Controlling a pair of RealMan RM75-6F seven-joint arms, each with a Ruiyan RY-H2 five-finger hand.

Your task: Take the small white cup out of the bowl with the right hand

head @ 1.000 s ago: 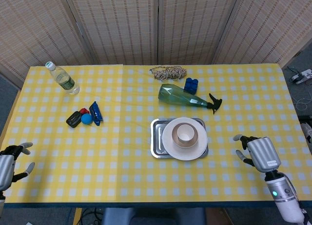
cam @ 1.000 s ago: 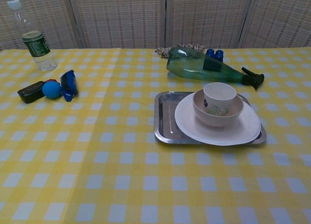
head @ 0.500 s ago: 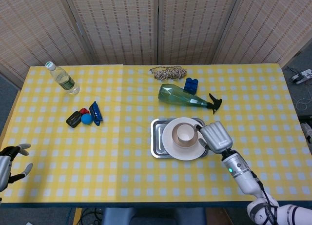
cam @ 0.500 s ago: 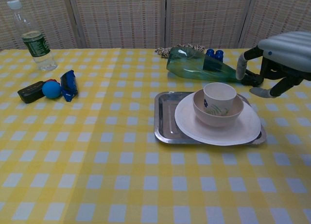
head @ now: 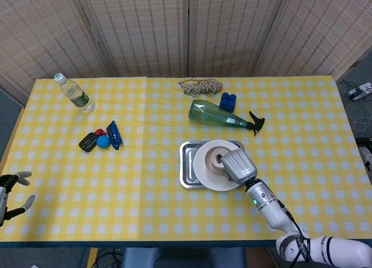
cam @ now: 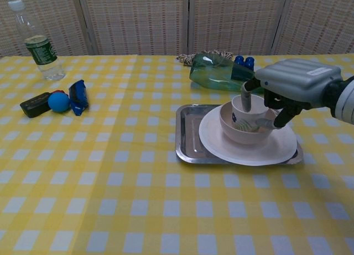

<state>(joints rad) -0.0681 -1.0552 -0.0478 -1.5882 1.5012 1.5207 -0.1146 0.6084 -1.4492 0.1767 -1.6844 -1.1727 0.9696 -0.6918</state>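
The small white cup (cam: 250,109) stands upright in the beige bowl (cam: 239,131), which sits on a white plate (cam: 238,149) over a metal tray (cam: 187,134). My right hand (cam: 291,84) hovers over the cup's right side. One finger (cam: 246,101) curls down at the cup's left rim and the thumb (cam: 267,123) lies by the bowl's front. In the head view the right hand (head: 237,165) covers the right half of the bowl (head: 210,154), and the cup (head: 216,158) barely shows. My left hand (head: 10,193) is at the table's near left edge, fingers spread, holding nothing.
A green spray bottle (cam: 225,77) lies just behind the tray, with blue blocks (head: 227,101) and a rope bundle (head: 200,86) beyond it. A water bottle (head: 74,95) stands far left. A blue ball (head: 103,141), a black box and a blue packet lie left of centre.
My right hand has moved left from beside the plate to over the bowl, and its fingers now reach down around the cup. The left hand slid slightly further left, partly out of frame.
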